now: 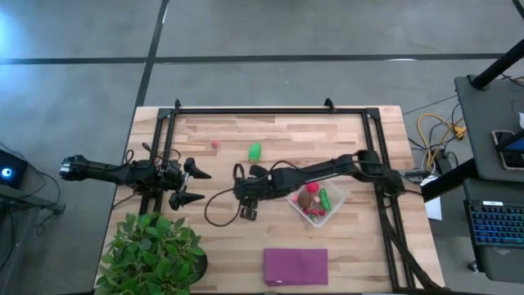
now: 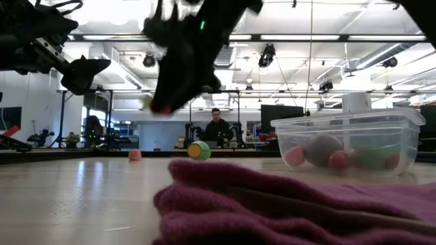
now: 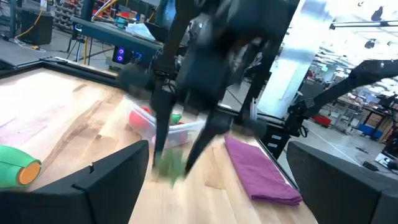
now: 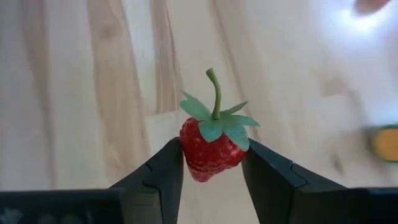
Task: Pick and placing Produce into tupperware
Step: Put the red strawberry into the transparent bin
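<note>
Wood-slat surface (image 1: 221, 168), lab hall behind. Right gripper (image 4: 211, 163) sits left of the tupperware (image 1: 316, 202), jaws clamped on a strawberry (image 4: 211, 146), lifted off the surface. Left gripper (image 1: 190, 185) waits near the left edge, jaws apart. Green piece (image 1: 255, 151) and a pink berry (image 1: 215, 143) lie loose farther back. Risk: grip sits low on a rounded berry, so it could squirt out in transit. Only the right wrist view shows the strawberry clearly; the low and left wrist views show the pieces inside the tupperware from the side.
</note>
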Tool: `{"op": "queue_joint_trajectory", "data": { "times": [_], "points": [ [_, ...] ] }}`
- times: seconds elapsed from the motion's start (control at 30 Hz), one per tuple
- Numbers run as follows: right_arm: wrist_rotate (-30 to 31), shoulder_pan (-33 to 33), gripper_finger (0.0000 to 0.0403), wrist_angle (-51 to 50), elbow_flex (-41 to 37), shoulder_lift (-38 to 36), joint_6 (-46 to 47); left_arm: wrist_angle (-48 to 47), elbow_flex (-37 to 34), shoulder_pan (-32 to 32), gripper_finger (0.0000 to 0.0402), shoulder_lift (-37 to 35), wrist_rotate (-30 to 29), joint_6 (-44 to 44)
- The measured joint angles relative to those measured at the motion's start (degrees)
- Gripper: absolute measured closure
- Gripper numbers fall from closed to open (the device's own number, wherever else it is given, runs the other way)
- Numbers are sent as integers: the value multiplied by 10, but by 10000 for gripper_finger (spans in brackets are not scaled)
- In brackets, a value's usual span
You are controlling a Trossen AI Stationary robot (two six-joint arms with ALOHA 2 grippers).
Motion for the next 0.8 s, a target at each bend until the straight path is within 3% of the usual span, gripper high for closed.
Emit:
{"op": "queue_joint_trajectory", "data": {
  "times": [0.17, 0.33, 0.5, 0.8],
  "points": [
    [60, 14, 257, -62, -3, -81, 28, 0, 0, 0, 35, -1, 0, 0],
    [106, 35, 256, -192, -28, -149, 108, 0, 0, 0, 35, 0, 0, 0],
    [131, 68, 255, -285, -104, -215, 239, 0, 0, 0, 35, 0, 0, 0],
    [106, 141, 255, -289, -284, -275, 500, 0, 0, 0, 35, 0, 0, 0]
  ]
}}
